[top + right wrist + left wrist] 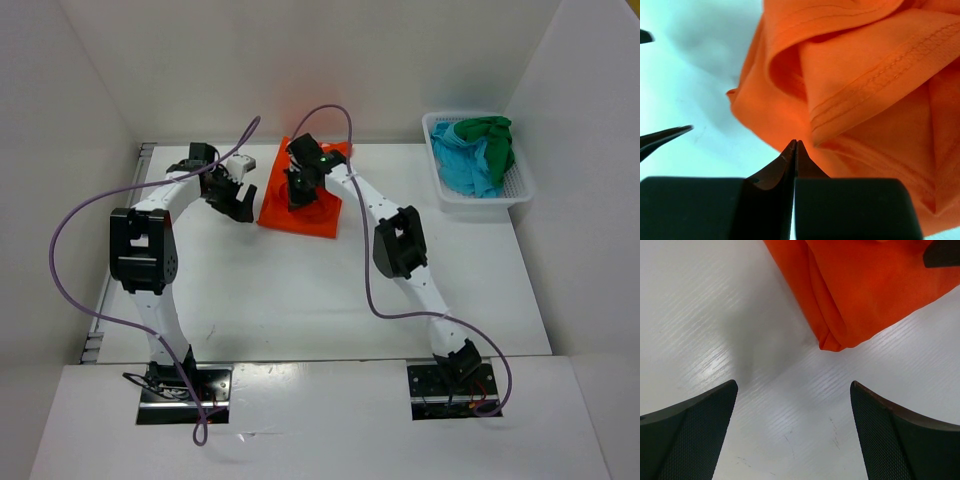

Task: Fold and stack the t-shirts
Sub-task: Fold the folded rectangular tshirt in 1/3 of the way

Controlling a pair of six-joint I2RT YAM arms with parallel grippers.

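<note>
**Non-Task Items in the Work Area**

White table [300,300]: fills the centre of the top view. The surface is flat and shiny. The left wrist view shows faint scratches and a streaked sheen on it.

White mesh basket [472,203]: upper right of the frame, resting on the table at its far right corner.

White walls [330,60]: enclose the table at back, left and right.

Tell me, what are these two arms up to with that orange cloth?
They are folding t-shirts. The orange shirt lies folded up on the table. The right gripper is shut and sits right over it; whether it pinches any cloth is not clear. The left gripper is wide open beside the shirt's edge, holding nothing. The green shirt and the turquoise shirt lie crumpled in the white basket, not yet folded.
</note>
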